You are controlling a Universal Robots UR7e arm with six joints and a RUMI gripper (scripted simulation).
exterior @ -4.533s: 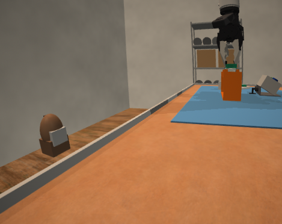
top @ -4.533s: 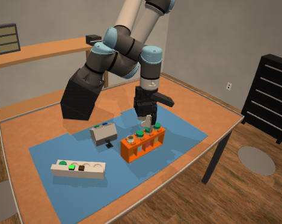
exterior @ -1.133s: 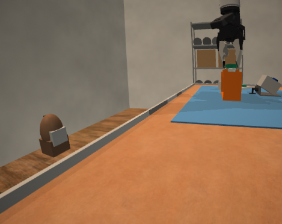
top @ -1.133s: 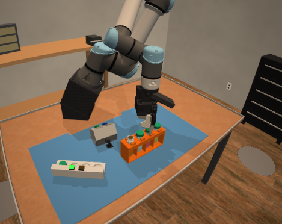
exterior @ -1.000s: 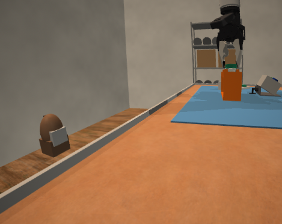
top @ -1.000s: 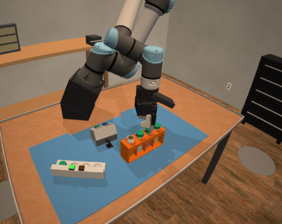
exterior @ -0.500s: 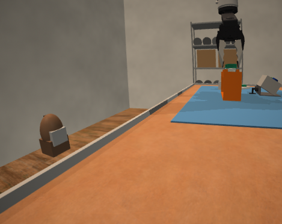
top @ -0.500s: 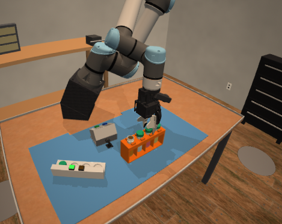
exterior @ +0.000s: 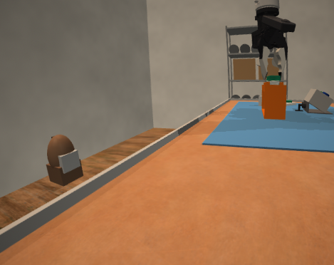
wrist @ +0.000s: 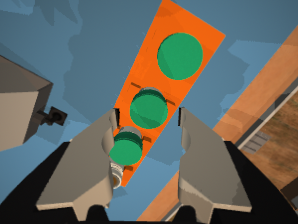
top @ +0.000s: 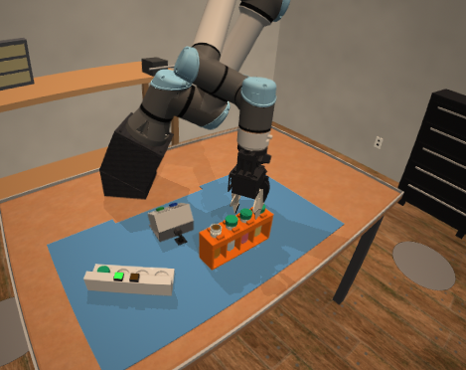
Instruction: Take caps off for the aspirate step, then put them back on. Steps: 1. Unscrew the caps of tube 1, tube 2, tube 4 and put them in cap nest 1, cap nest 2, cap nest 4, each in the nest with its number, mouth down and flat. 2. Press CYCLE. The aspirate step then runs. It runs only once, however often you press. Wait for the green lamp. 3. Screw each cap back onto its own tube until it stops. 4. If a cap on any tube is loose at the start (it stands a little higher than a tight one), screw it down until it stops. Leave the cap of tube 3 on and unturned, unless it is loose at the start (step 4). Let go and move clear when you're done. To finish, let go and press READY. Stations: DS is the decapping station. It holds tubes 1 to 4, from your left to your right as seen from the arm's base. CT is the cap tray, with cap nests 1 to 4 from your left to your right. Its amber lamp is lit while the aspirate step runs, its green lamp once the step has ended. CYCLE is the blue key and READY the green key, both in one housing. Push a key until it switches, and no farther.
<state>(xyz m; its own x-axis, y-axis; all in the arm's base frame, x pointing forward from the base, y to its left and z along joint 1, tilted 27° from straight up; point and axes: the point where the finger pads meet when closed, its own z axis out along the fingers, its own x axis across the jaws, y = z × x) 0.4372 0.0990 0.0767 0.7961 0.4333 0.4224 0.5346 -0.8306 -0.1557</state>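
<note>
The orange decapping station holds four tubes. Three carry green caps. The tube at the near-left end is uncapped. My gripper is open partway and empty. It hangs just above the rack, with its fingers either side of the middle green cap and not touching it. In the wrist view the other caps lie beyond and nearer. The cap tray holds one green cap in its left end nest. Its green lamp is lit.
The grey key housing, with the green key and the blue key, stands just left of the rack on the blue mat. The arm's dark body hangs over the table's back left.
</note>
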